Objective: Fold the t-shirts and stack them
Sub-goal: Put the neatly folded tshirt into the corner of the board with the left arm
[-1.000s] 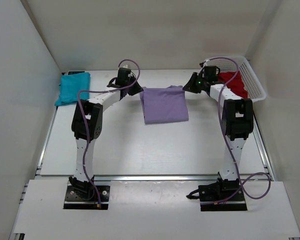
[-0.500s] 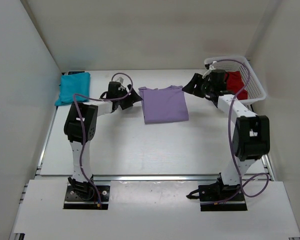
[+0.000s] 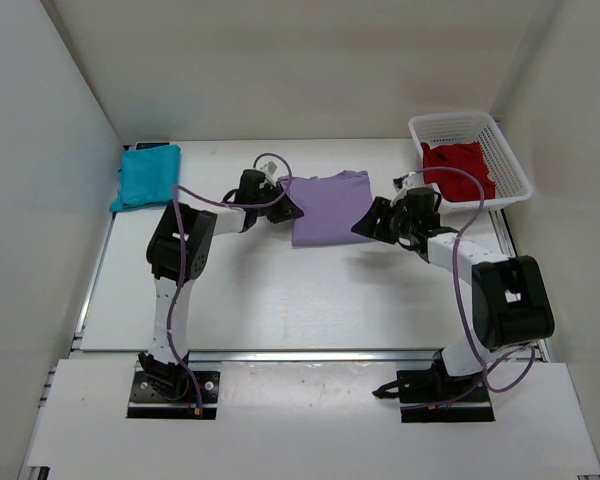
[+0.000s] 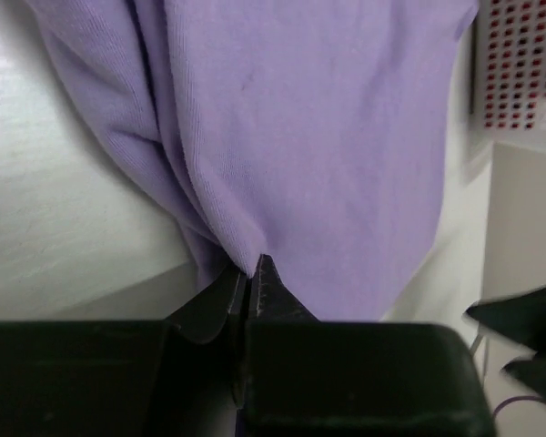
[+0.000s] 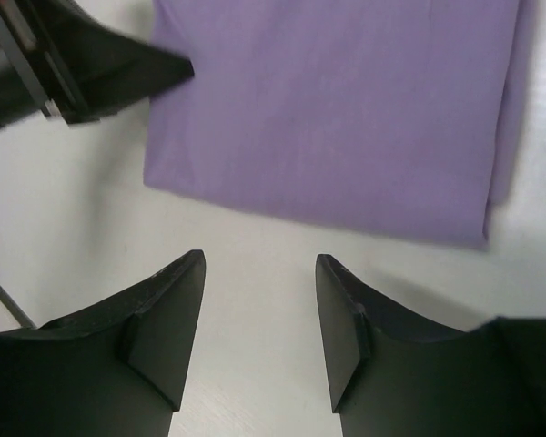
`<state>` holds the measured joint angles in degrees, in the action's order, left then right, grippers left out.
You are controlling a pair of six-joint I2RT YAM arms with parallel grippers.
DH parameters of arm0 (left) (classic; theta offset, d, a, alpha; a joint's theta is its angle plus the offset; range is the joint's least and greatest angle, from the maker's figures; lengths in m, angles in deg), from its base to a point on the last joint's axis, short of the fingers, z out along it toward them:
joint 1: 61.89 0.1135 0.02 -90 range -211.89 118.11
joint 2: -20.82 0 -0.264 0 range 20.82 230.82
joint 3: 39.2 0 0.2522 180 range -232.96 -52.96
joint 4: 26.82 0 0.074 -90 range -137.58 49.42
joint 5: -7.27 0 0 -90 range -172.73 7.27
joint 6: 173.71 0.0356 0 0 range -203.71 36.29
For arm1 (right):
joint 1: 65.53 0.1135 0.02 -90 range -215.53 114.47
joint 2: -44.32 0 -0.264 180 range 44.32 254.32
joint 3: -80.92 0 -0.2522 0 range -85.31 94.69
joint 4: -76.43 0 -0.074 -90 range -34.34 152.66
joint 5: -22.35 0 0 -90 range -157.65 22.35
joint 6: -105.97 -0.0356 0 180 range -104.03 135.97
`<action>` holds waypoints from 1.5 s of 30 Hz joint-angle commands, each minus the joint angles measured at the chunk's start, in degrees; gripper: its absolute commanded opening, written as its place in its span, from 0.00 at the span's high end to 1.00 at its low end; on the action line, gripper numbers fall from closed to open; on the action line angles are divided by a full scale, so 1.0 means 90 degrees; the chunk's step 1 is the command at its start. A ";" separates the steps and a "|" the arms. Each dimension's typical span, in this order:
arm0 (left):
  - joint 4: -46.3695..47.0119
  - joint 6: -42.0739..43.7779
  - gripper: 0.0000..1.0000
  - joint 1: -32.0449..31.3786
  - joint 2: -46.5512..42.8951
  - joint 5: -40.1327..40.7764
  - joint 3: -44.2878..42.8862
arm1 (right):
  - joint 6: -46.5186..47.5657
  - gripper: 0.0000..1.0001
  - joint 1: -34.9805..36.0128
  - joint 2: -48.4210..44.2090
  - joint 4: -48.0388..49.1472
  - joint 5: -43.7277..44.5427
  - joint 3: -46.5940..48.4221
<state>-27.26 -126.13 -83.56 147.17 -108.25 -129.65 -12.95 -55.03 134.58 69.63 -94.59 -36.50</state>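
Observation:
The lavender t-shirt (image 3: 330, 205) lies folded flat mid-table. My left gripper (image 3: 292, 210) is at its left edge, and in the left wrist view the gripper (image 4: 252, 267) is shut, pinching a fold of the lavender cloth (image 4: 328, 137) at its tips. My right gripper (image 3: 364, 224) sits by the shirt's near right corner. In the right wrist view this gripper (image 5: 259, 259) stands open over bare table, just short of the shirt's edge (image 5: 337, 109). The teal t-shirt (image 3: 145, 175) lies folded at the far left. The dark red t-shirt (image 3: 458, 165) is in the basket.
The white mesh basket (image 3: 520, 182) stands at the far right corner. White walls close in the table on the left, back and right. The left gripper's black body (image 5: 100, 73) shows at the top left of the right wrist view.
Both grippers let go of the lavender shirt's far corners and came nearer. The left one shut on the shirt's left edge; the right one stays open near the right corner.

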 commanded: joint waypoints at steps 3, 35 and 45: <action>-0.0316 -0.0093 1.00 -0.0063 -0.0064 0.0033 -0.1340 | -0.0086 0.50 0.0287 -0.0994 0.0613 0.0083 -0.0891; 0.0678 -0.1419 0.01 0.4625 -0.3539 0.2532 0.2181 | 0.0060 0.32 0.0972 -0.1777 0.0457 0.0034 -0.1958; 0.0414 -0.0299 0.01 0.3369 -0.4877 0.3470 0.2194 | 0.0752 1.00 0.0621 -0.1408 -0.1192 0.1662 0.0128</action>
<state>-23.50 -134.65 -46.76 107.82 -80.21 -108.07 -9.83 -48.28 119.96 61.98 -87.40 -43.36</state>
